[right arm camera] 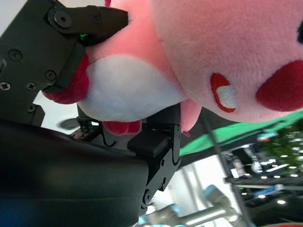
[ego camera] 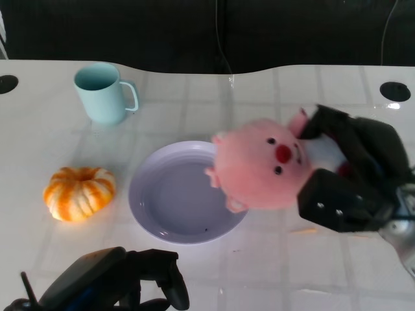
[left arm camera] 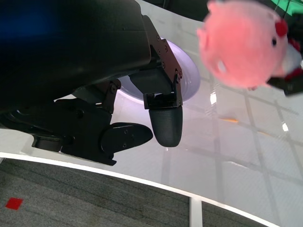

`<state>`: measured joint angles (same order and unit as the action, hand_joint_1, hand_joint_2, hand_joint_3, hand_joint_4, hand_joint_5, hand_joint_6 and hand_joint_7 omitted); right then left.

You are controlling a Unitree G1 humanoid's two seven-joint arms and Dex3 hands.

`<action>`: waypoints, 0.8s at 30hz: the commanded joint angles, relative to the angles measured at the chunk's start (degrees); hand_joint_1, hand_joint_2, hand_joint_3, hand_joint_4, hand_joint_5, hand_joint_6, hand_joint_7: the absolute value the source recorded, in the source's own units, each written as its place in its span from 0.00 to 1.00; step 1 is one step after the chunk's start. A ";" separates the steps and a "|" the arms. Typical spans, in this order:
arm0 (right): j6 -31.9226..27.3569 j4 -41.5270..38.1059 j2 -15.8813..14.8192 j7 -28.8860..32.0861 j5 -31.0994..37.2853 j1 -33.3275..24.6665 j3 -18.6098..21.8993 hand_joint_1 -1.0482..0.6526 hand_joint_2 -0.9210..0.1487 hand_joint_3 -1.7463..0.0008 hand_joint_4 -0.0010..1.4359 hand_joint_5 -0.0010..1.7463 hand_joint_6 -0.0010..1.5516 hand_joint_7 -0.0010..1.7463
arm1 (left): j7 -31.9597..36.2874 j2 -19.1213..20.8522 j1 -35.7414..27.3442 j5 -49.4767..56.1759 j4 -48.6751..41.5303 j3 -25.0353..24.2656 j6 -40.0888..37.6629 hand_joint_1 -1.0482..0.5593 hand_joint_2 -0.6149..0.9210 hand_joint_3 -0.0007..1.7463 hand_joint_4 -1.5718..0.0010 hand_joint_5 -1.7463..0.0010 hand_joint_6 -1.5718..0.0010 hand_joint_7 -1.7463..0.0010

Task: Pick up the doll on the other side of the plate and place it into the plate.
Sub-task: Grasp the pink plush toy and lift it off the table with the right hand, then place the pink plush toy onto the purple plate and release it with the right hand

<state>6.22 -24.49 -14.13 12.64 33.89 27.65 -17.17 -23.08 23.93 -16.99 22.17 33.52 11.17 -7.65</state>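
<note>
glossy white table (ego camera: 194, 97), fuzzy round doll (ego camera: 259, 165).

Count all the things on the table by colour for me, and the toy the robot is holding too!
Pink: 1, the doll, held by the right hand
Purple: 1, the plate
Mint green: 1, the mug
Orange and white: 1, the pumpkin
Total: 4

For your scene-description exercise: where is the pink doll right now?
In the head view the pink doll is held by the right hand, its head overlapping the right rim of the purple plate; the left wrist view shows it raised off the table.
</note>
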 commanded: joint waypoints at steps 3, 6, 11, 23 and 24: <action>-2.20 0.75 2.58 -3.95 0.34 4.82 -1.57 0.52 0.57 0.27 0.65 1.00 0.48 1.00 | 0.80 -0.30 0.16 0.11 -1.14 0.09 0.43 0.56 0.94 0.33 0.55 0.02 0.55 0.38; -3.22 -1.01 4.92 -5.45 0.00 7.47 -2.46 0.52 0.55 0.28 0.63 1.00 0.48 1.00 | 0.79 -0.37 0.16 0.35 -1.23 0.21 0.44 0.56 0.93 0.33 0.55 0.02 0.55 0.39; -3.37 -5.16 8.78 -5.42 0.19 11.08 -4.06 0.51 0.55 0.30 0.64 1.00 0.49 1.00 | 1.07 -0.41 -0.08 0.66 -1.10 0.43 0.94 0.56 0.93 0.32 0.55 0.02 0.55 0.40; -1.68 -17.08 15.54 -1.96 -0.28 16.60 -5.98 0.51 0.47 0.42 0.59 0.97 0.54 0.74 | 1.13 -0.60 -0.87 1.12 -0.48 1.34 1.69 0.56 0.94 0.30 0.56 0.06 0.54 0.40; -2.19 -16.98 15.65 -2.80 -0.43 16.46 -6.08 0.51 0.44 0.46 0.58 0.92 0.58 0.59 | 1.21 -0.70 -0.93 1.03 -0.51 1.30 1.81 0.56 0.94 0.30 0.56 0.06 0.54 0.40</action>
<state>4.02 -41.22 1.59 9.85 34.10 42.68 -23.45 -22.66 23.00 -17.38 22.88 32.46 12.55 -6.46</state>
